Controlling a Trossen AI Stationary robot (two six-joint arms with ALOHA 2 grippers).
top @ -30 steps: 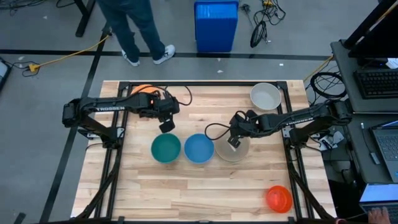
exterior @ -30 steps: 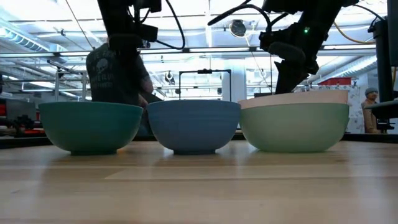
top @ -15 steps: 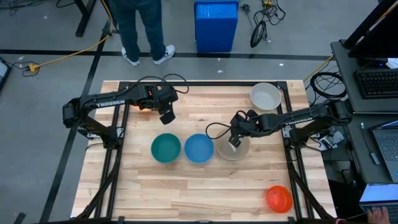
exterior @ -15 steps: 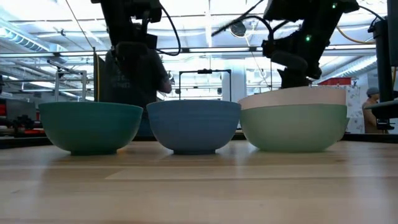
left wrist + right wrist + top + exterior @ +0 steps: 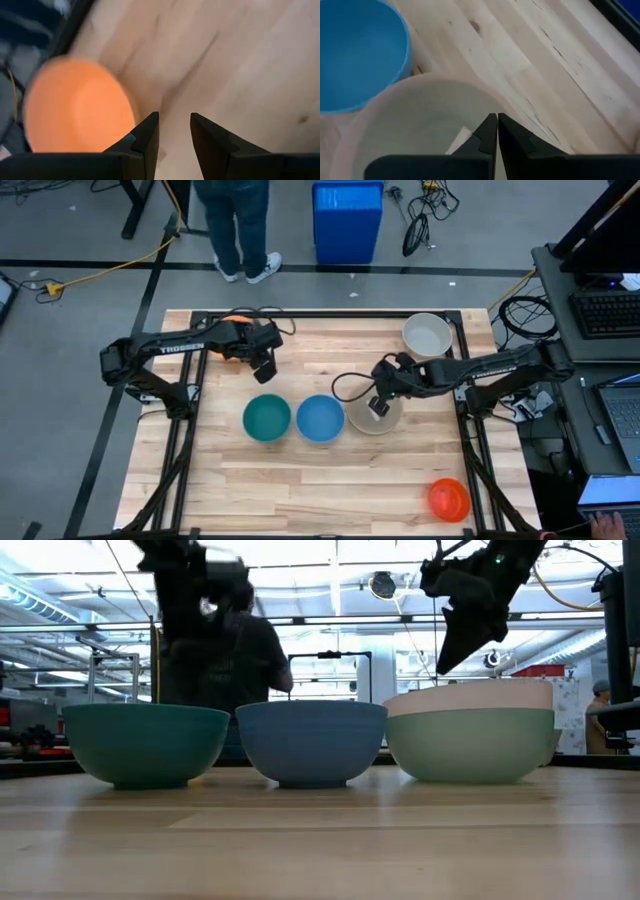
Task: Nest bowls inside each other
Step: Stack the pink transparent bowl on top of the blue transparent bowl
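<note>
The orange bowl (image 5: 80, 107) stands at the table's far left, mostly hidden under my left arm in the high view (image 5: 232, 321). My left gripper (image 5: 174, 131) hovers open just beside it, with nothing between the fingers. In a row mid-table stand the teal bowl (image 5: 267, 418), the blue bowl (image 5: 320, 418) and the pale pink bowl (image 5: 420, 125), which is nested in the sage green bowl (image 5: 470, 745). My right gripper (image 5: 497, 126) is shut above the pink bowl's inside, clear of it (image 5: 442, 665). The grey-white bowl (image 5: 428, 335) sits far right and the red-orange bowl (image 5: 449, 498) near right.
A black frame (image 5: 330, 314) runs along the table's far edge and sides. Beyond the far edge a person's legs (image 5: 240, 230) and a blue bin (image 5: 347, 220) stand on the floor. Bare wood (image 5: 330, 480) lies in front of the bowl row.
My left gripper has swung toward the table's far left, lower and closer to the orange bowl, still open. My right gripper has risen out of the pale pink bowl, staying shut. The pink bowl stays nested in the sage green one.
</note>
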